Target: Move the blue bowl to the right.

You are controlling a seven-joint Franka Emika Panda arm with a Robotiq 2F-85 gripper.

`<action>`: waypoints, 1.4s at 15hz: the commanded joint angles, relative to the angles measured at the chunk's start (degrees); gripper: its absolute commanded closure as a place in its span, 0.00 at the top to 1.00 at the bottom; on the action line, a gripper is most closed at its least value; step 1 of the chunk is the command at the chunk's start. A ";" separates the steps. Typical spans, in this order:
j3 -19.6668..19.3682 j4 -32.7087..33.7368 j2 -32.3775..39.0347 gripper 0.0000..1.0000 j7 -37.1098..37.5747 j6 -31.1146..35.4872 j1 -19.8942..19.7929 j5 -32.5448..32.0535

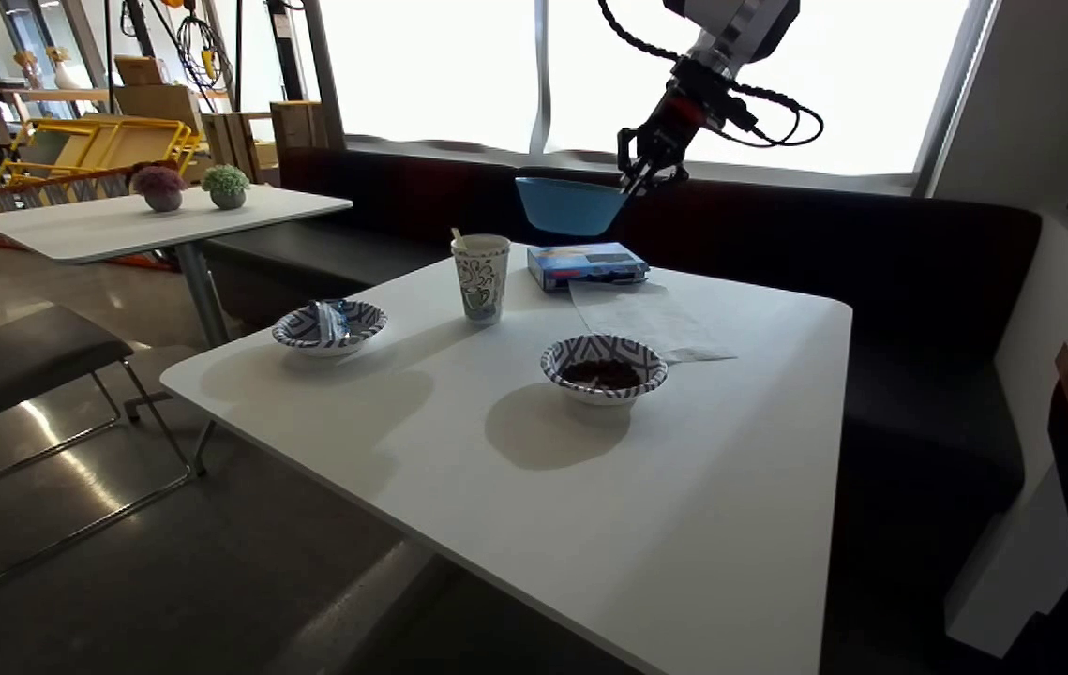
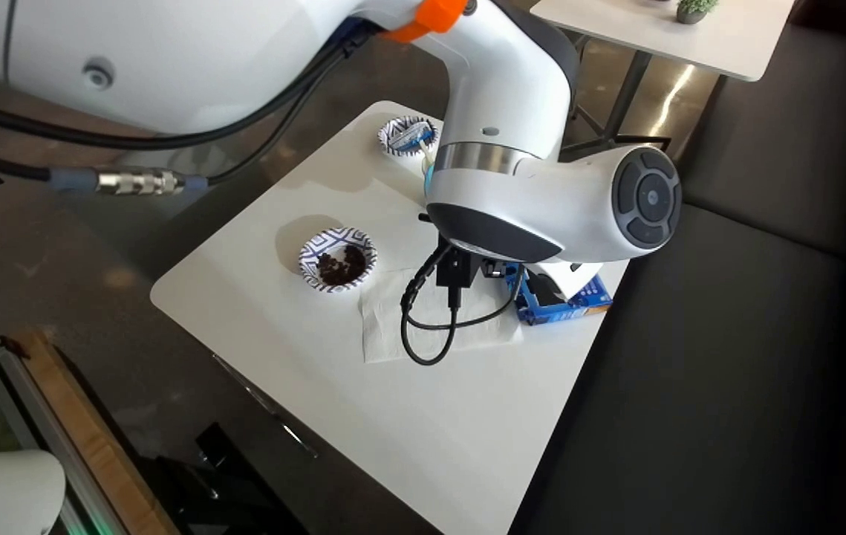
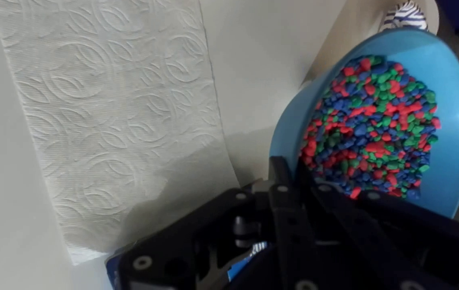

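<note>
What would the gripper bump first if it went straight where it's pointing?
The gripper holds the blue bowl; straight ahead, the table probably comes first, though the bowl might clip the cup: depth is unclear.

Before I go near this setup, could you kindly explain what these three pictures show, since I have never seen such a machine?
The machine is a robot arm, ending in a two-fingered gripper. Two pictures come from cameras outside the robot, looking from different places; the third comes from a camera on its wrist, which is why the gripper looms large there.

On the table are a patterned bowl holding dark bits, a second patterned bowl with a packet in it, a cup, a blue box and a paper towel.

The gripper holds a blue bowl off the table, pinching it at one side. The wrist view shows red, green and blue pieces inside it.
</note>
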 commanded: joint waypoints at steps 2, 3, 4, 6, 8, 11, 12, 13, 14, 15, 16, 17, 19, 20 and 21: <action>-0.78 5.54 1.46 0.01 9.39 -0.72 2.66 2.06; -0.51 6.50 1.67 0.01 11.14 -0.29 3.40 2.21; -0.23 7.32 1.87 0.01 12.64 0.29 4.15 2.44; 0.03 9.91 2.75 0.01 16.55 0.86 5.73 2.44; 0.22 12.61 3.81 0.01 20.17 2.19 7.32 2.56; -0.13 16.95 6.24 0.01 25.65 5.76 9.47 1.83; -0.13 18.36 7.17 0.01 27.30 6.81 9.81 1.70; -0.08 19.82 8.25 0.01 28.82 7.79 10.02 1.67; -0.15 21.04 9.23 0.01 30.24 8.49 10.36 1.21; -0.20 22.29 10.38 0.01 31.68 10.03 10.79 1.13; 0.10 23.61 11.49 0.01 32.81 10.61 10.76 1.33; -0.10 24.99 12.84 0.01 34.39 12.03 11.22 0.93; -0.36 27.68 15.41 0.01 37.22 13.69 11.81 0.11; -0.43 28.94 16.61 0.01 38.54 14.25 12.11 -0.35; -0.58 30.15 17.85 0.01 39.81 14.84 12.52 -0.99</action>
